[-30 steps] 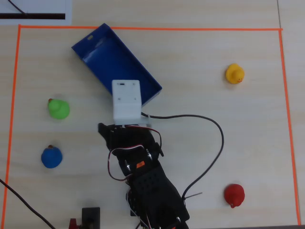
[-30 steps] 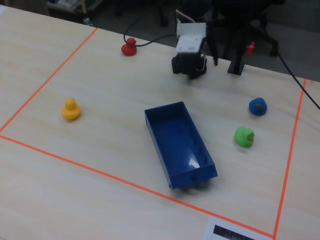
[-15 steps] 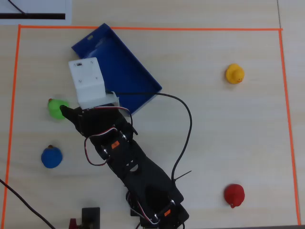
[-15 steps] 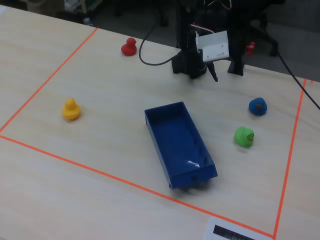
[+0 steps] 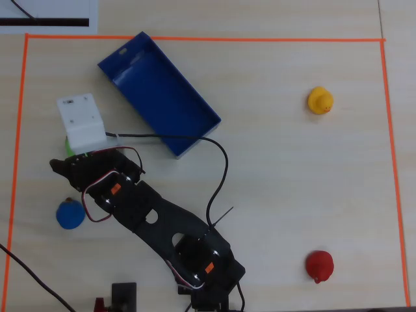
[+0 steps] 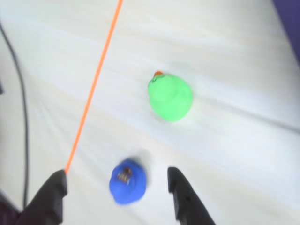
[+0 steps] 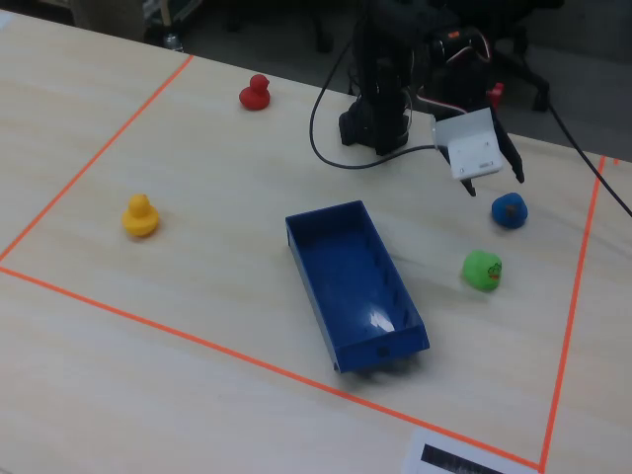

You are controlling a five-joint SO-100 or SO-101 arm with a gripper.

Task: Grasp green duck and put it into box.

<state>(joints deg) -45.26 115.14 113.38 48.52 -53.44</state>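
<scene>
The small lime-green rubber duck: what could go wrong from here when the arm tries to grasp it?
1. In the wrist view the open gripper is lined up with the small blue rubber duck, not the small lime-green rubber duck; closing now would probably take neither.
2. The two ducks sit close together, so reaching forward may knock the blue one.
3. The long shallow blue box lies beside the green duck; a wide swing could hit its wall.
</scene>
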